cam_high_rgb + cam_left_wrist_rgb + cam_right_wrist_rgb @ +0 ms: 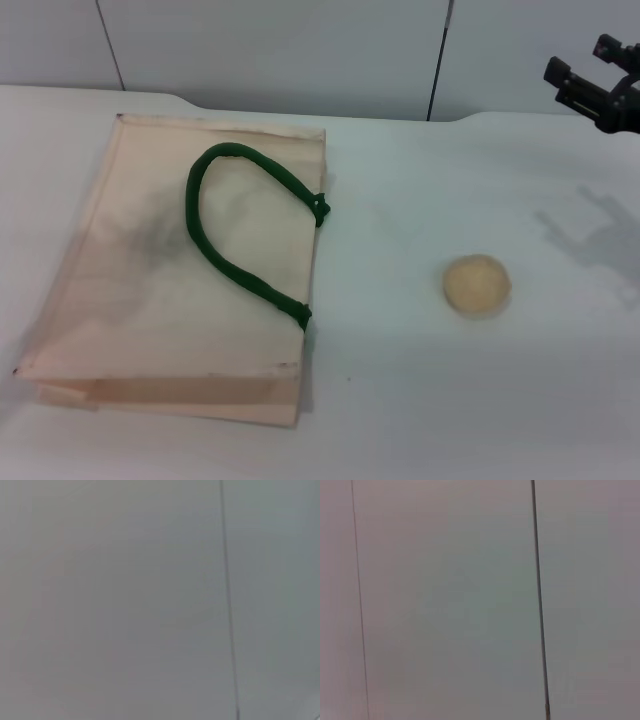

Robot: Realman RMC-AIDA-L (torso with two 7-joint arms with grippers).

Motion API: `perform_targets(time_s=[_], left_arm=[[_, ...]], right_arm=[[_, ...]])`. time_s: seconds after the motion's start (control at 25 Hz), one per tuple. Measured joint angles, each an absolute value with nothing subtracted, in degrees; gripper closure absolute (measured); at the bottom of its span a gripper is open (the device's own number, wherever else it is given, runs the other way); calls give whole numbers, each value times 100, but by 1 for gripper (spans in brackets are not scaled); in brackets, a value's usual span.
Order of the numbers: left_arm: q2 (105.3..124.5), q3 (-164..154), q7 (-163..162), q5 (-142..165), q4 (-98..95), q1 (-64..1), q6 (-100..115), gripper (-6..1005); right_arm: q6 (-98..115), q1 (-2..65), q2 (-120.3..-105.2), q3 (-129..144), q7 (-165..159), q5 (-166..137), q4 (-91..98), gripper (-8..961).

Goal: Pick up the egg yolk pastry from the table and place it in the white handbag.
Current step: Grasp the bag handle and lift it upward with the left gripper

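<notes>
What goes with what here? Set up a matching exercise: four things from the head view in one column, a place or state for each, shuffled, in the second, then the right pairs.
Column one:
1. egg yolk pastry
2. white handbag
3. green handle
4. right gripper

Column two:
A. lying flat on the left part of the table
B. raised in the far right corner, holding nothing
C. alone on the bare table, right of the bag
D. looped across the bag's upper face

Pairs: 1-C, 2-A, 3-D, 4-B
</notes>
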State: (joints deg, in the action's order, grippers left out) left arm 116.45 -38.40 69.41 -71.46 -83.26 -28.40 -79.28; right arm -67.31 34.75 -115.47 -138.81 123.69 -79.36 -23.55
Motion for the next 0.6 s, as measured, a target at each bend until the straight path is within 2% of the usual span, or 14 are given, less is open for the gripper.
perform_targets(time_s=[0.32,0.6], left_arm=[[11644,-3892,6211,-5984,-9155,-2847,-8062,603],[11631,-4319,5784,-4549,-9351,-3265,-8333,602]], right_arm=[[-6702,3515,-11548,-13845,12366,-7936,-2338,135],[-6695,3539,-11549,-13842,12358,-7936,-2302,135]])
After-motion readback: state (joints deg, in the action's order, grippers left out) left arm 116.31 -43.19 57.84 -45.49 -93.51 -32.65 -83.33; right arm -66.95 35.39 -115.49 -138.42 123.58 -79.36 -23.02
